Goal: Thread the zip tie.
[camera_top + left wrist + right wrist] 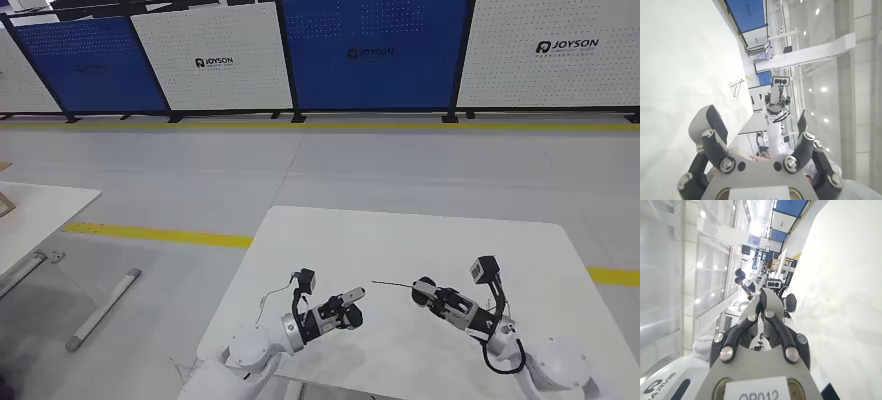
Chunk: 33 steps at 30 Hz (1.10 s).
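Observation:
A thin black zip tie (393,286) sticks out over the white table (420,240) from my right gripper (418,290), which is shut on one end of it. In the right wrist view that gripper (762,292) has its fingers pressed together, and the tie itself is hard to make out there. My left gripper (352,298) stands open a short way from the tie's free tip, facing it. In the left wrist view its pads (716,121) are spread wide with nothing between them, and the right arm's gripper (779,94) faces it.
A few loose black zip ties (738,87) lie on the table beyond the right arm. The table's front edge runs close to both arms. A second white table (40,210) stands at the left, and blue and white panels (375,50) close off the back.

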Tool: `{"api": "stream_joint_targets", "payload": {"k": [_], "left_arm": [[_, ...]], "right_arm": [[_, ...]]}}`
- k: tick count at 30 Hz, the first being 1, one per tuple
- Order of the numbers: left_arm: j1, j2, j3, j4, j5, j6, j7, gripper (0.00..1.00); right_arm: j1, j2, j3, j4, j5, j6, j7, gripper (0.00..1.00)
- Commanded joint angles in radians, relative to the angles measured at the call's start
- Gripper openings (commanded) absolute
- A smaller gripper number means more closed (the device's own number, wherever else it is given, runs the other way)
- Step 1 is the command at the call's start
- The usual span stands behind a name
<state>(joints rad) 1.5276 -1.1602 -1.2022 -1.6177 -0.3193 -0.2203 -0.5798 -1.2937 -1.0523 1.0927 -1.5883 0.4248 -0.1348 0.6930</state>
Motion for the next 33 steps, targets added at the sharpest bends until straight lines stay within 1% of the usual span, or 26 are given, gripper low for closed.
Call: {"api": "stream_joint_targets", "payload": {"k": [1, 4, 6, 7, 8, 20, 23, 25, 28, 33], "left_arm": [[-0.008, -0.005, 0.017, 0.012, -0.031, -0.016, 0.028, 1.00], [-0.027, -0.013, 0.038, 0.033, -0.044, -0.041, 0.084, 1.00], [-0.048, -0.022, 0.051, 0.055, -0.060, -0.056, 0.153, 1.00], [-0.056, -0.025, 0.062, 0.063, -0.061, -0.063, 0.171, 1.00], [-0.063, -0.028, 0.071, 0.072, -0.065, -0.069, 0.175, 1.00], [-0.063, -0.028, 0.071, 0.072, -0.065, -0.069, 0.175, 1.00], [-0.063, -0.028, 0.071, 0.072, -0.065, -0.069, 0.175, 1.00], [-0.063, -0.028, 0.071, 0.072, -0.065, -0.069, 0.175, 1.00], [-0.063, -0.028, 0.071, 0.072, -0.065, -0.069, 0.175, 1.00], [-0.063, -0.028, 0.071, 0.072, -0.065, -0.069, 0.175, 1.00]], "right_arm": [[0.011, -0.009, -0.033, -0.005, -0.017, 0.009, -0.024, 0.00], [0.029, -0.020, -0.073, -0.004, -0.033, 0.018, -0.042, 0.00], [0.043, -0.028, -0.093, 0.006, -0.037, 0.023, -0.054, 0.00], [0.047, -0.030, -0.097, 0.010, -0.038, 0.025, -0.060, 0.00], [0.047, -0.030, -0.097, 0.010, -0.038, 0.025, -0.060, 0.00], [0.046, -0.030, -0.097, 0.011, -0.040, 0.027, -0.064, 0.00], [0.045, -0.036, -0.108, 0.004, -0.077, 0.064, -0.135, 0.00], [0.060, -0.044, -0.120, 0.028, -0.053, 0.069, -0.140, 0.00], [0.084, -0.055, -0.140, 0.072, -0.036, 0.058, -0.131, 0.00], [0.084, -0.055, -0.140, 0.072, -0.036, 0.058, -0.131, 0.00]]}}
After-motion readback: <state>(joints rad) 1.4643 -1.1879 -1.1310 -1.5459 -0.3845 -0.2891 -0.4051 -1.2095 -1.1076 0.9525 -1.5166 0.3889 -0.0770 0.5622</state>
